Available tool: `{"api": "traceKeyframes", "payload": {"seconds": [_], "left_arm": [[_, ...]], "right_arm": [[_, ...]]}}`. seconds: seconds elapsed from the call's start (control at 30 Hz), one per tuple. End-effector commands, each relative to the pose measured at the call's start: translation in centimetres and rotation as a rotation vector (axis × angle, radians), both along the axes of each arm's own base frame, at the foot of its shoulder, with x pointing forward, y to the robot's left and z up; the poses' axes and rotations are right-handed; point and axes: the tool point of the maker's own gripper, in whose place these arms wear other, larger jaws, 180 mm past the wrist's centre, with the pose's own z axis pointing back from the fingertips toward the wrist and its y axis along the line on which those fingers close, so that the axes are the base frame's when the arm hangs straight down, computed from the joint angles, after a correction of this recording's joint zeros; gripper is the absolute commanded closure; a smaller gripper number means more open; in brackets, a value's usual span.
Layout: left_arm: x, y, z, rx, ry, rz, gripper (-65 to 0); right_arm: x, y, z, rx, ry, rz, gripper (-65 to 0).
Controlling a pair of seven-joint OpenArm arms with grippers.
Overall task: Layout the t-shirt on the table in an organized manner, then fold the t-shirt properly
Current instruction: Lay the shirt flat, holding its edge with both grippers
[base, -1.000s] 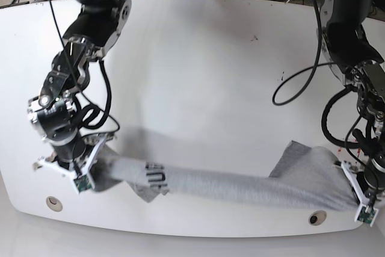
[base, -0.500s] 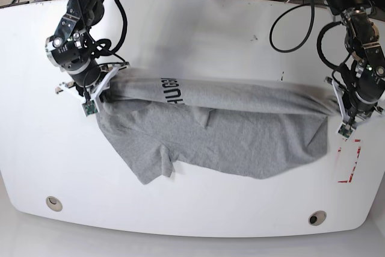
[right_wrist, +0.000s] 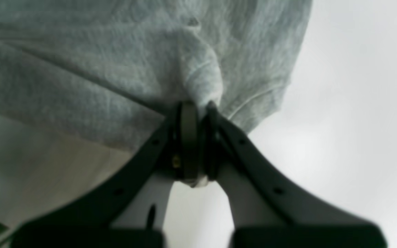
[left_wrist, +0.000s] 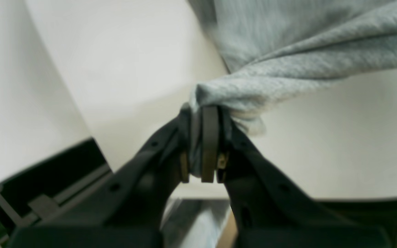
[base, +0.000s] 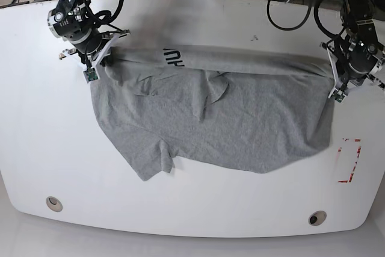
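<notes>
The white surface lies beneath me with a red tape rectangle near its right edge and a round grommet hole by each front corner, and the grey t-shirt is spread across its middle, black lettering showing along the folded top edge. My left fingers are clamped on a bunched corner of the t-shirt at the base view's right. My right fingers are pinched tight on the opposite corner, the cloth stretched between my two arms and draping toward the front edge.
</notes>
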Motion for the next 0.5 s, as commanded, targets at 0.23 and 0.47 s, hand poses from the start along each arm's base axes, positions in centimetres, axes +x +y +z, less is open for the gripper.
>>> {"api": "traceKeyframes", "payload": {"seconds": [0.23, 0.47], "left_arm": [[-1.8, 0.5, -0.8, 0.023, 0.017, -0.047, 0.0], [-2.5, 0.4, -1.3, 0.018, 0.032, -0.054, 0.0]], "right_arm": [[-1.9, -0.3, -0.5, -0.012, 0.031, -0.001, 0.0], [-2.6, -0.3, -0.9, -0.015, 0.051, -0.001, -0.2]]}}
